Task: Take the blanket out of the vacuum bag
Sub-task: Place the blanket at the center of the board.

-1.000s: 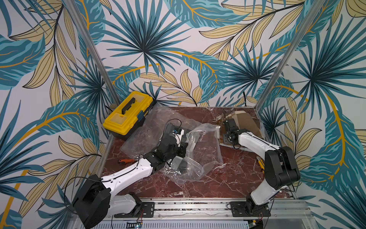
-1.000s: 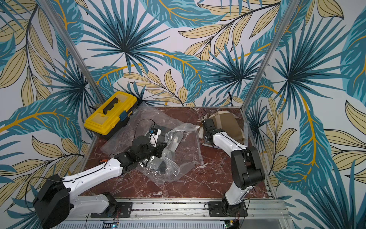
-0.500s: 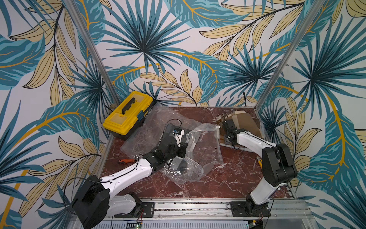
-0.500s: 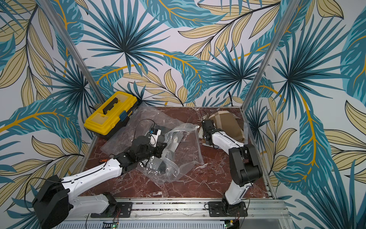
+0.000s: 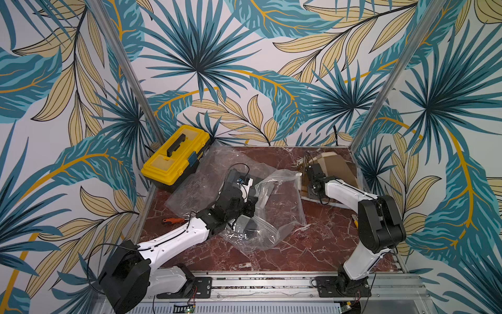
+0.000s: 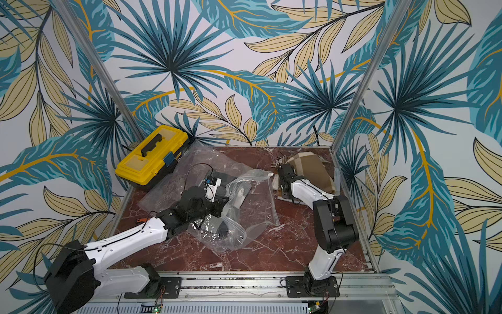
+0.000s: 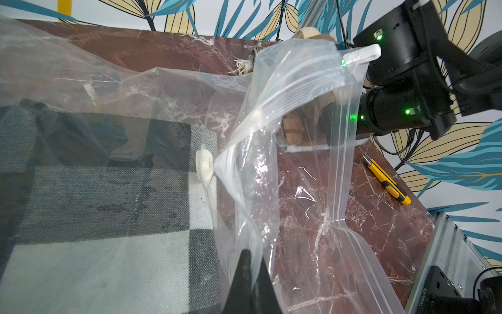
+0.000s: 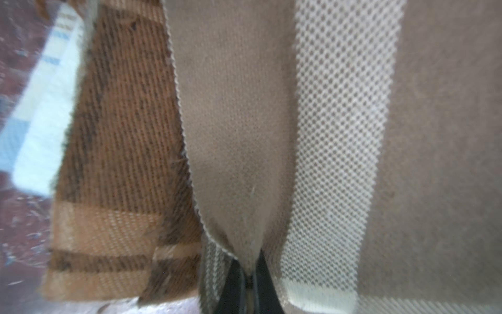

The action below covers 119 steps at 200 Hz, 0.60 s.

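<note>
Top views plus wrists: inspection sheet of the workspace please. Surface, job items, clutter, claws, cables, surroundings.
Surface: red marble tabletop, white veins.
Job's things: clear vacuum bag crumpled mid-table; checked blanket seen through plastic; tan blanket in the far right corner.
Clutter: yellow toolbox, orange screwdriver, yellow utility knife.
Claws: left claw shut on the clear vacuum bag; right claw shut on a fold of the tan blanket.
Cables: black loop over the left wrist.
Surroundings: leaf-print walls, metal posts.

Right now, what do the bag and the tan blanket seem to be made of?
The bag: thin clear plastic film, glossy, crumpled, with ribbed zip strips. The tan blanket: woven cloth, matte and slightly fuzzy, weave dots visible; fibre unclear.
</note>
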Tool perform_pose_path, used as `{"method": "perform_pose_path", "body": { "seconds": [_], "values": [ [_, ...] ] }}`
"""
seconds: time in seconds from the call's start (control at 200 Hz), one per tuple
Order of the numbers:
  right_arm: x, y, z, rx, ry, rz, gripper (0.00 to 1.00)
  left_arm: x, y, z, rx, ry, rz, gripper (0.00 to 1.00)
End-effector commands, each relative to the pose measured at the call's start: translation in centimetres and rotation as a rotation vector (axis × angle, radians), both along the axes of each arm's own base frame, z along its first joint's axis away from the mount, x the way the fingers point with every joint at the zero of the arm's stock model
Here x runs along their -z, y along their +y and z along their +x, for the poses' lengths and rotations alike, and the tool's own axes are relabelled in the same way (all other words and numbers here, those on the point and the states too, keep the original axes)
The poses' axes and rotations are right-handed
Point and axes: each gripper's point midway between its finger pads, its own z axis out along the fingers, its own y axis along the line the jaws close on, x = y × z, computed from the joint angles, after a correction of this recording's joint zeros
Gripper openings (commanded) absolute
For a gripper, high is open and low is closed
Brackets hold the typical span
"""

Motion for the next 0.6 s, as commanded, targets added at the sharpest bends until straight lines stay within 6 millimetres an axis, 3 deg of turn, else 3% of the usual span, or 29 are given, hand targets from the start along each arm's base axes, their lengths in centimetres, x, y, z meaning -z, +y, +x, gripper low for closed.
{"method": "perform_pose_path", "body": {
  "seconds": [0.0,0.175,0.295,0.426,0.591],
  "values": [
    [-3.2,1.8,1.2,0.003,-0.086,0.215,0.0,0.1,0.5,-0.6,0.006,0.005,0.003,0.0],
    [-8.2,4.4,3.7,-0.03,-0.206,0.436,0.0,0.1,0.4,-0.6,0.008,0.006,-0.001,0.0],
    [-10.1,5.9,4.7,-0.046,-0.25,0.531,0.0,0.3,0.4,-0.7,0.008,0.009,-0.002,0.0],
    [-9.1,6.7,5.1,-0.035,-0.241,0.59,0.0,0.5,0.5,-0.8,0.007,0.01,-0.001,0.0],
    [-4.5,6.4,4.0,0.002,-0.172,0.577,0.0,0.5,0.7,-0.9,0.007,0.011,0.003,0.0]
  ]
}}
